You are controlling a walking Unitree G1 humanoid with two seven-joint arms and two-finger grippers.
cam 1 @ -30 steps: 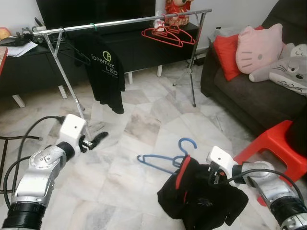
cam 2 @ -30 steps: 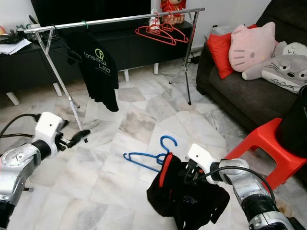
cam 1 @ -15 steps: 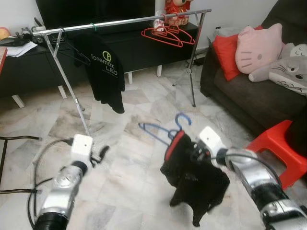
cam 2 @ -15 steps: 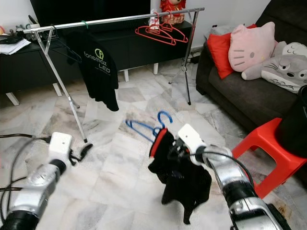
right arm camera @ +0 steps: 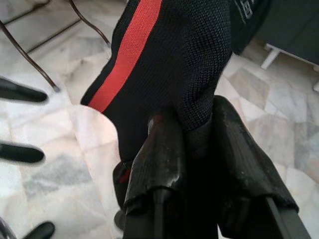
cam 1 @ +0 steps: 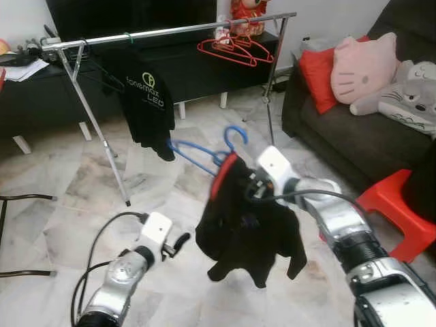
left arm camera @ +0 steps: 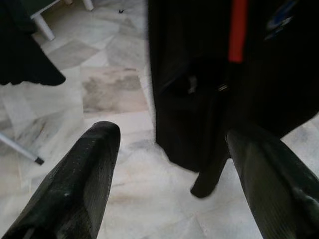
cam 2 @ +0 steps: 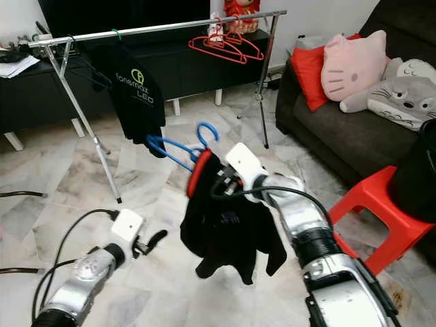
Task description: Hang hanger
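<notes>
**Right gripper clamped on garment, hanger raised**

Right gripper (cam 2: 219, 185): pinching black garment with red stripe (cam 2: 228, 228), holding it in the air above marble floor (cam 1: 61, 204). Blue hanger (cam 1: 204, 151): riding inside garment collar, hook pointing up, sitting below and in front of clothes rail (cam 1: 170, 30). Left gripper (cam 1: 178, 244): hovering low near floor, fingers (left arm camera: 79, 179) spread wide, gripping nothing. Black T-shirt (cam 1: 146, 102) and red hangers (cam 1: 235, 49): hanging on rail.

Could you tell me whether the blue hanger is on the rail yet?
Not yet. The right gripper holds the hanger and its black shirt in mid-air, below the rail.
</notes>
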